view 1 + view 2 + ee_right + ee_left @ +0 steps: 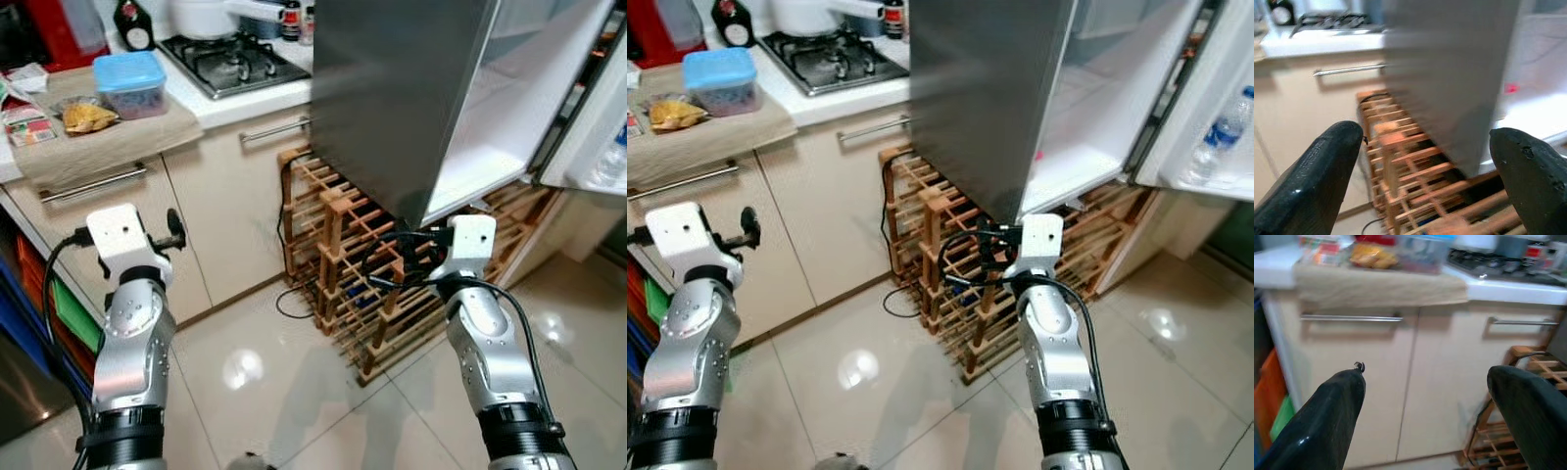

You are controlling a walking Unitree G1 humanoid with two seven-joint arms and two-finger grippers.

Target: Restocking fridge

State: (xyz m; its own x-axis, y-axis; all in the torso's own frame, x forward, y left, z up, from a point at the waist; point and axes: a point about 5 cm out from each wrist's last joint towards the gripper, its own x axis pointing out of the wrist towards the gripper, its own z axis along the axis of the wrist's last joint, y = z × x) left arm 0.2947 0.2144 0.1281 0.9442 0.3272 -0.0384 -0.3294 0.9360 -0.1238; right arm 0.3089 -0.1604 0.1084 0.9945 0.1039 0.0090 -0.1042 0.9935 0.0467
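Head views. The fridge stands at upper right with its door swung open; the white inner shelf holds a small pink-red item, and a water bottle sits in the door rack. A wooden wine rack stands on the tiled floor beneath and beside the fridge, with a black cable trailing down its near side. On the counter to the left lie a blue-lidded box and a bag of snacks on a beige cloth, beside a gas hob. The left gripper is raised in front of the cupboard doors; the right gripper is raised in front of the wine rack, below the fridge's lower edge.

Left wrist view. The left gripper's fingers are spread wide with nothing between them, facing the cupboard doors and their bar handles.

Right wrist view. The right gripper's fingers are likewise spread wide and hold nothing; ahead, blurred, are the wine rack and the grey fridge side.
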